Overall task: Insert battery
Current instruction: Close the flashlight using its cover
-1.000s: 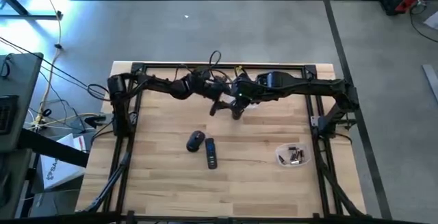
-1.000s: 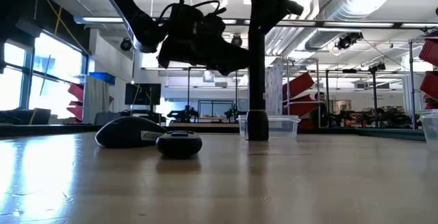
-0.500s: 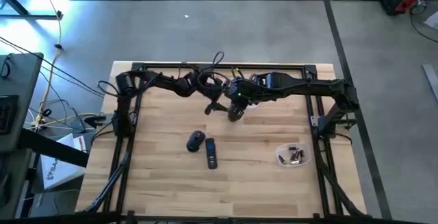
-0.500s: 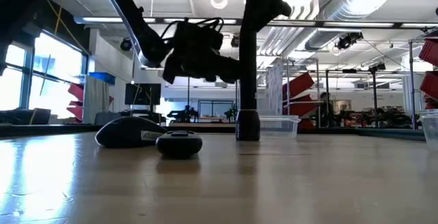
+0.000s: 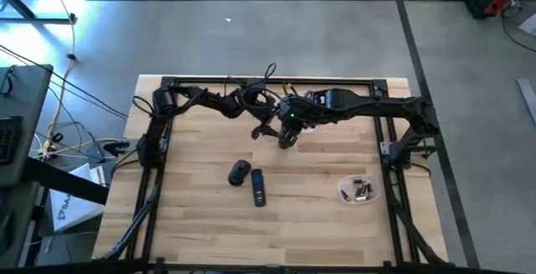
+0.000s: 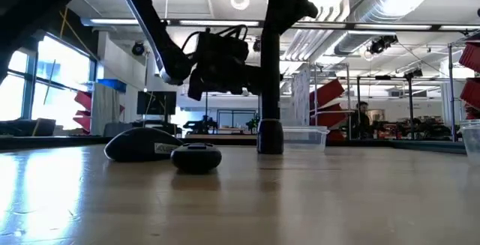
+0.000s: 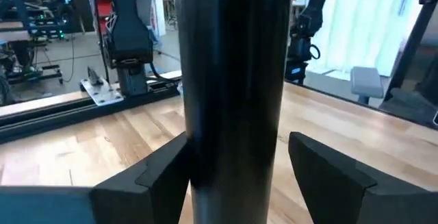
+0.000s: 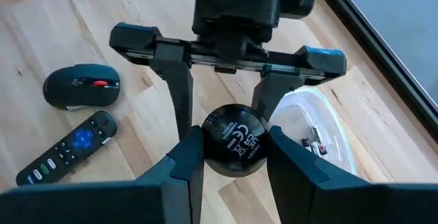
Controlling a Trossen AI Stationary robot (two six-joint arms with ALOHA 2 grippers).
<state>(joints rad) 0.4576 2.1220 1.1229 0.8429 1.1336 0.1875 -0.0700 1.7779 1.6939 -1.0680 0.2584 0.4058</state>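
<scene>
Our right claw [image 8: 236,157] grips the round, matte cap of a smooth black tube [image 6: 270,136], which stands upright on the pale wooden counter [image 5: 318,224]; our left claw [image 7: 236,169] is spread open, one finger on each side of the tube; the batteries [image 5: 361,192] lie in a clear oval tub [image 5: 347,183] near the right edge; a domed mouse [image 8: 81,85] sits just beside a slim remote [image 8: 65,148]; bare planks run along the near edge.
</scene>
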